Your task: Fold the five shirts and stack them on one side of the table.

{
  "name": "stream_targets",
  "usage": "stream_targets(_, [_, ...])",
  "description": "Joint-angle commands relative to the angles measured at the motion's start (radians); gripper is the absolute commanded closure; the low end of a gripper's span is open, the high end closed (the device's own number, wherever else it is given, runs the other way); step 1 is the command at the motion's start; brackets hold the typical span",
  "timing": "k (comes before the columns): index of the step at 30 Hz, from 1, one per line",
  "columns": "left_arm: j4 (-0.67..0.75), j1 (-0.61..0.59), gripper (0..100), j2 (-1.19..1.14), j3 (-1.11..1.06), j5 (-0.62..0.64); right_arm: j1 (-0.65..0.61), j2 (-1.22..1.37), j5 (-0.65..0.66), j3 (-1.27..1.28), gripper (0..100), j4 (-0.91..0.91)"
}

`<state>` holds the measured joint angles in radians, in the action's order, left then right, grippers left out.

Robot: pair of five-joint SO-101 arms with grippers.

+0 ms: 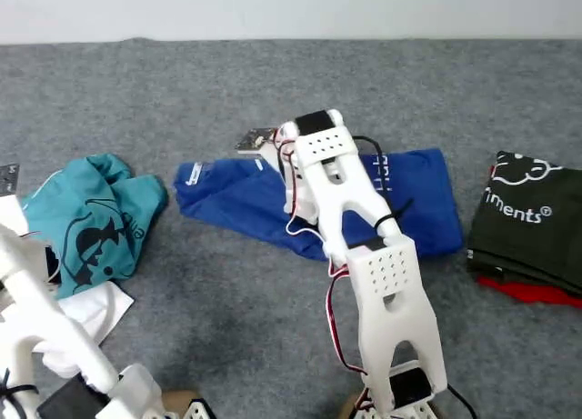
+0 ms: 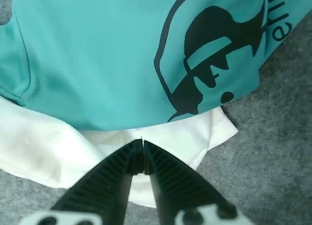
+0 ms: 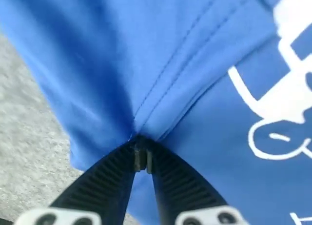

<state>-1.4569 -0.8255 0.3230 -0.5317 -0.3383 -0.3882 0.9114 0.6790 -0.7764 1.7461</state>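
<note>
Blue shirt (image 1: 273, 201): centre of the high view, spread flat but rumpled, long side running left to right. My read is that this one is being worked now. It sits alone in the middle, so there is room to fold it.

Finished pile, right edge of the frame: dark shirt (image 1: 532, 219) folded on top of a red shirt (image 1: 532, 292), with only a strip of red showing below. That side looks like the stacking side, so two are done and three are left.

Teal shirt (image 1: 91, 219), left of frame, is bunched up and partly lies over a white shirt (image 1: 91, 310) at lower left. Both are unfolded and parked out of the way on the grey table (image 1: 227, 328).

Right gripper (image 3: 142, 159): fingers closed tight on a pinch of blue cloth. Seams and creases run into the jaws, so the grip is on a fold or hem near the shirt's edge. That's a sensible hold for carrying one side across.

Right arm (image 1: 382, 283): rises from the bottom centre of the high view, stretched forward with the wrist bent down over the upper edge of the blue shirt.

Left gripper (image 2: 142, 154): fingers pressed together, tips over the white shirt just beside the teal hem. I cannot tell whether any cloth is caught.

Left arm (image 1: 36, 319): low in the bottom-left corner, tucked near its base
</note>
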Motion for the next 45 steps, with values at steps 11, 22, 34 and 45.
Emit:
stream_targets(11, [-0.169, 0.000, 99, 0.043, 0.228, 0.018, -0.179, -0.162, 0.002, -0.270, 98.4, 0.019])
stream_targets(22, [-0.267, -0.002, 99, 0.043, 0.352, 0.020, -0.312, 0.090, 0.008, -0.273, 98.4, -0.288])
stream_targets(34, [-0.267, -0.002, 99, 0.043, 0.354, 0.020, -0.438, 0.035, 0.008, -0.275, 98.4, -0.154])
stream_targets(45, [-0.267, -0.002, 99, 0.049, 0.357, 0.020, -0.331, -0.021, 0.006, -0.269, 98.4, -0.315])
